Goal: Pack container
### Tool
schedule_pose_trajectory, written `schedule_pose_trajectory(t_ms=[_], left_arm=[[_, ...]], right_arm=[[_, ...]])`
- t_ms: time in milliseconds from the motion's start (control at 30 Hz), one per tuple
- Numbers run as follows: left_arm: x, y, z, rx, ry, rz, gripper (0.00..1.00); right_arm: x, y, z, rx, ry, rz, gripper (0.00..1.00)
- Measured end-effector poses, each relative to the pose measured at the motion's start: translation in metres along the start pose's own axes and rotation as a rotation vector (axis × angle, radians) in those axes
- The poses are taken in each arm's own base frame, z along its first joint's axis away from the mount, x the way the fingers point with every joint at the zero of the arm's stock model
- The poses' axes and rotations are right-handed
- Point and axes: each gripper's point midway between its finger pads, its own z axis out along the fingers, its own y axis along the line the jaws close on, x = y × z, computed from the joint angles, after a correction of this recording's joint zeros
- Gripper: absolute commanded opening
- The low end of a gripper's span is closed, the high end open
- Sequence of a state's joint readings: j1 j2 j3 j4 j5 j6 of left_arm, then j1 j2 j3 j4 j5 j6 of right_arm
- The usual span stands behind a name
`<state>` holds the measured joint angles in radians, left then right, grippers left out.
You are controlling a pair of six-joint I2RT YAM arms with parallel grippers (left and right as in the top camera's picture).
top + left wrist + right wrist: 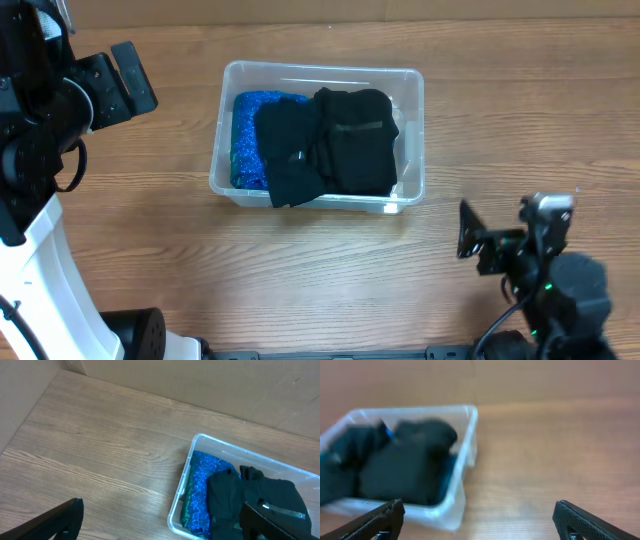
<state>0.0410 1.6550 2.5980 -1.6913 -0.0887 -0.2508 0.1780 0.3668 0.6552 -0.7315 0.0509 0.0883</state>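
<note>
Both my grippers are spread wide and hold nothing. The left gripper [161,507] hangs off the container's left end, and the right gripper [477,510] sits back on its near right side, neither touching it. The container [320,70] stands mid-table with 1 blue sparkly cloth [243,140] at its left and black garments [335,140] heaped across the rest. I see no loose clothing on the table [300,270], so I judge the packing done or nearly so.
</note>
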Motion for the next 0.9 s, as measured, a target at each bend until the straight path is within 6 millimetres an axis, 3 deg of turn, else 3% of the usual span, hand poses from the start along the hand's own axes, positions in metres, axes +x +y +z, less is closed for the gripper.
schedule_pose_trajectory(t_ms=[133,267,767,900], left_arm=[[0.0,0.0,0.0,0.0,0.0,0.0,1.0],[0.0,0.0,0.0,0.0,0.0,0.0,1.0],[0.0,0.0,0.0,-0.001,-0.001,0.0,1.0],[0.0,0.0,0.0,0.0,0.0,0.0,1.0]], right_arm=[[0.039,-0.006,0.007,-0.001,0.015,0.002,1.0],[0.063,-0.008,0.012,-0.01,0.025,0.0,1.0],[0.137,-0.019,0.04,0.005,0.113,0.001,1.0],[0.136,-0.019,0.04,0.001,0.108,0.001,1.0]])
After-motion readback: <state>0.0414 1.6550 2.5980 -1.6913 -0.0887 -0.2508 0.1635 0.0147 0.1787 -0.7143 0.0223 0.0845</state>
